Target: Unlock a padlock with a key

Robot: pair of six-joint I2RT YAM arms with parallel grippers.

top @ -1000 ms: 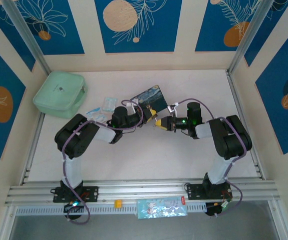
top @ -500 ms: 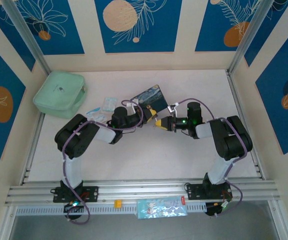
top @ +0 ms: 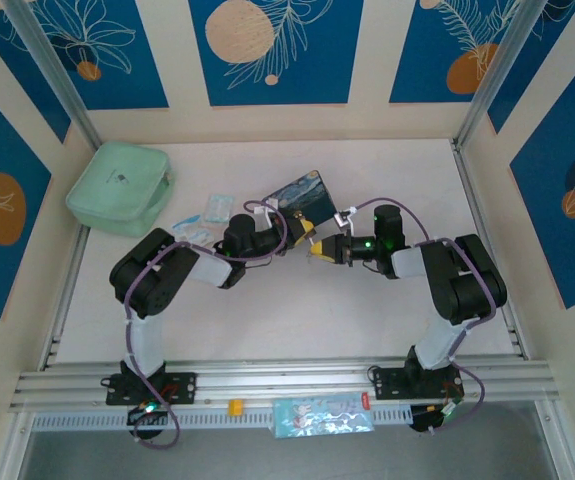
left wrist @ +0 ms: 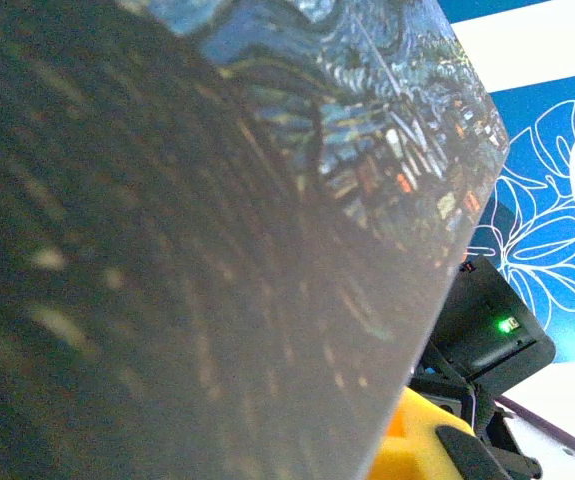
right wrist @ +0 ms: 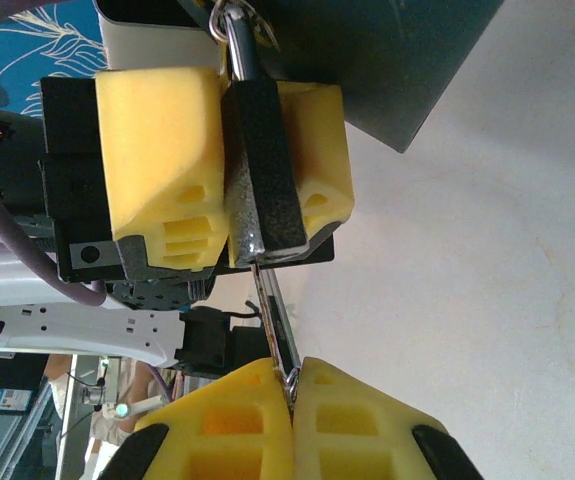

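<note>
In the right wrist view, the left claw is clamping the padlock between its yellow pads. The dark body is sitting sandwiched between them, and its thin shackle is poking out at the top, beside the edge of the blue painted tin. The right claw is pressing its yellow fingertips together on the key, pinching it by its near end. The pale blade is reaching up to the bottom face of the padlock and touching it there; how deep it is sitting I cannot tell. From above, both claws are meeting near the middle of the table, just in front of the tin. A mint-green pouch is lying toward the far left corner, and small clear-blue packets are lying between it and the tin.
</note>
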